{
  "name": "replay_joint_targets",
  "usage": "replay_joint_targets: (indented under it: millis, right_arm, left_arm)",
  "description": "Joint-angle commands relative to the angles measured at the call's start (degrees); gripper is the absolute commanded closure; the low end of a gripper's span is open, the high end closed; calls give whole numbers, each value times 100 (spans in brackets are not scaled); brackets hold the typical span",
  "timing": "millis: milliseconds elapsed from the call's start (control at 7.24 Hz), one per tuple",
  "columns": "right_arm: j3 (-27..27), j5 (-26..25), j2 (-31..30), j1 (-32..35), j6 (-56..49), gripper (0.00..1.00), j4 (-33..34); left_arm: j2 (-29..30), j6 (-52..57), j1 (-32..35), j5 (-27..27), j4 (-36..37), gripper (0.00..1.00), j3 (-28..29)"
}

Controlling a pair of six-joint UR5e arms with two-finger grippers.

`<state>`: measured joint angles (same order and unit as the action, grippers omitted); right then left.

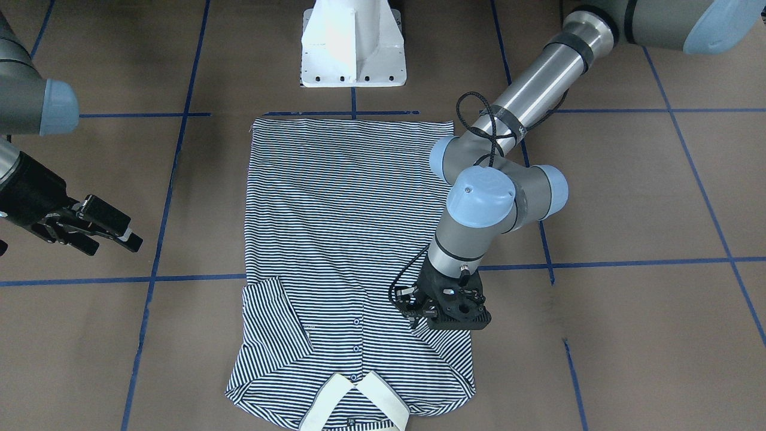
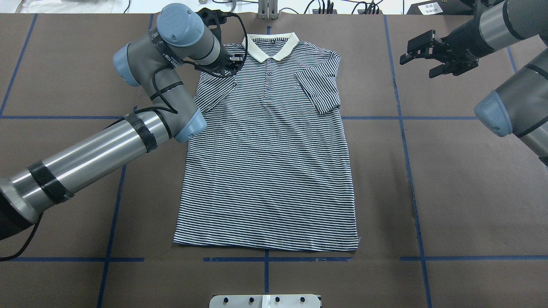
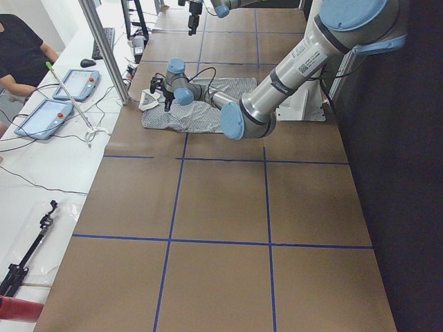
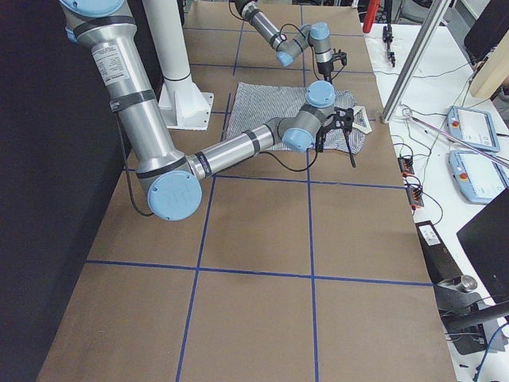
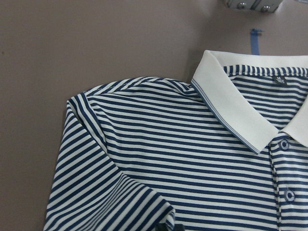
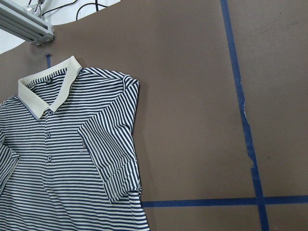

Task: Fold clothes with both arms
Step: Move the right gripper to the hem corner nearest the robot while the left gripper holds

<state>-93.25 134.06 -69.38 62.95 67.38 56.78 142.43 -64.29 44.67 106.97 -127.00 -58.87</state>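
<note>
Shirt (image 2: 269, 162): soft matt knit cloth, its collar (image 5: 231, 113) plainer and smoother; table (image 2: 449, 192) around the shirt matt brown, paper-like, crossed by faintly shiny blue tape (image 2: 411, 171); left arm (image 2: 94, 154) tube bright satin metal, joint caps (image 2: 180, 19) smooth, plastic-looking.

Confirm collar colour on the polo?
Plain cream-white collar, no stripes; clearest in the left wrist view.

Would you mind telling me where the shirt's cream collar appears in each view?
Front-facing: collar at bottom centre.
Overhead: collar at top centre.
Exterior left: collar tiny, upper left, at the shirt's far end.
Exterior right: collar tiny, upper right.
Left wrist: collar at upper right.
Right wrist: collar at upper left.
Shared landmark: the striped shirt it tops.
</note>
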Motion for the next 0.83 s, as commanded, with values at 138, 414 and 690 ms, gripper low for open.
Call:
replay_joint_targets:
  millis: [138, 414, 690]
  right_arm:
    - [-778, -1250, -23, -1216, 1718, 0, 52]
    - [-1247, -3605, -93, -3078, 3144, 0, 123]
    - [-1860, -5119, -146, -4399, 3701, 0, 1590]
  left_arm:
    - [-1572, -92, -344, 121, 62, 32, -2778]
    - [-2505, -92, -327, 1075, 97, 33, -3786]
    - [-2562, -110, -327, 1011, 79, 31, -3799]
